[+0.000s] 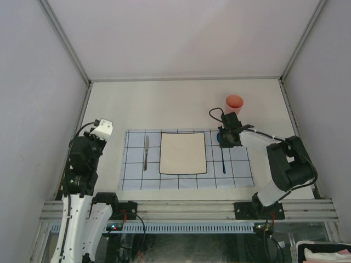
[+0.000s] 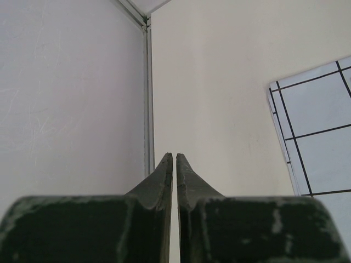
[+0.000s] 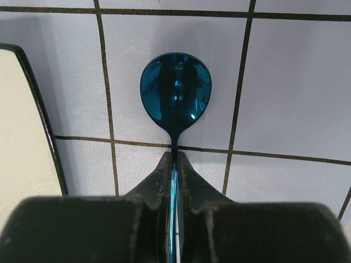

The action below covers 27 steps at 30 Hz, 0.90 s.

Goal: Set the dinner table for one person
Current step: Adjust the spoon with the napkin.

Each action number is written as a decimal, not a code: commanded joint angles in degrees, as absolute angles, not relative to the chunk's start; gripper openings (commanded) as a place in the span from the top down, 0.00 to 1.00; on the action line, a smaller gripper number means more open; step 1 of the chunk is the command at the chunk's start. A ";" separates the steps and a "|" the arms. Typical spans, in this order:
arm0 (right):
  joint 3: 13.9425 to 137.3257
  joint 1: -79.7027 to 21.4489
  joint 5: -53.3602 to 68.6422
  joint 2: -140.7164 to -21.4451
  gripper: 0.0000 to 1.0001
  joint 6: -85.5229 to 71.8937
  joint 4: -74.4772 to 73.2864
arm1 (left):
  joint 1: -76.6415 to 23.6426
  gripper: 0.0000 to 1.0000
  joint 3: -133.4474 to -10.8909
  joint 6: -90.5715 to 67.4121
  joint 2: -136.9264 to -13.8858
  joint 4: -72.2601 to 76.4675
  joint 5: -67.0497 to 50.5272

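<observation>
The surface (image 1: 181, 104) is a large flat rectangle of matte off-white, edged by thin grey metal rails where it meets pale walls at the far side, the left and the right. Its far half is bare apart from an orange cup (image 1: 234, 102) standing upright towards the far right

On the near half lies a light-blue cloth (image 1: 241, 175) with a dark grid. A square cream plate (image 1: 183, 153) with a dark rim sits in the middle of the cloth. A silver knife (image 1: 146, 152) lies to the left of the plate, apart from it

A glossy blue spoon (image 3: 175, 90) lies over the cloth just to the right of the plate, its bowl towards the far side. The right hand (image 3: 174, 160) is clamped on the spoon's thin handle just behind the bowl. Whether the bowl touches the cloth I cannot tell

The left hand (image 2: 174, 159) is over bare surface beside the left wall, its dark fingers (image 2: 159, 181) drawn together to a thin slit with nothing between them. A corner of the cloth shows to its right, well apart
</observation>
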State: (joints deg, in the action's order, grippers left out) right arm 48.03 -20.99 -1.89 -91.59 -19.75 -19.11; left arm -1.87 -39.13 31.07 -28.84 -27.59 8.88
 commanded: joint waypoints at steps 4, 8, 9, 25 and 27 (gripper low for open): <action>47.85 -21.25 -2.91 -92.31 1.00 -20.79 -16.94 | -2.20 0.92 -39.20 32.16 -28.12 -25.93 9.18; 47.86 -21.27 -1.51 -92.46 0.96 -19.87 -16.64 | -2.15 0.92 -39.28 32.18 -28.12 -25.85 9.13; 47.84 -21.27 -1.31 -92.54 0.88 -19.80 -16.47 | -2.14 0.92 -39.29 32.17 -28.11 -25.84 9.02; 48.56 -20.75 -4.30 -90.93 0.24 -19.80 -18.75 | -2.19 0.92 -39.30 32.70 -28.44 -25.91 9.30; 48.58 -20.74 -4.86 -88.57 0.16 -18.96 -20.06 | -2.19 0.92 -38.93 33.31 -28.35 -25.36 9.91</action>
State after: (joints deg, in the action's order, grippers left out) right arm 48.34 -21.47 -0.69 -91.50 -20.34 -16.73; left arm -1.87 -39.13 31.59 -28.71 -27.59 8.91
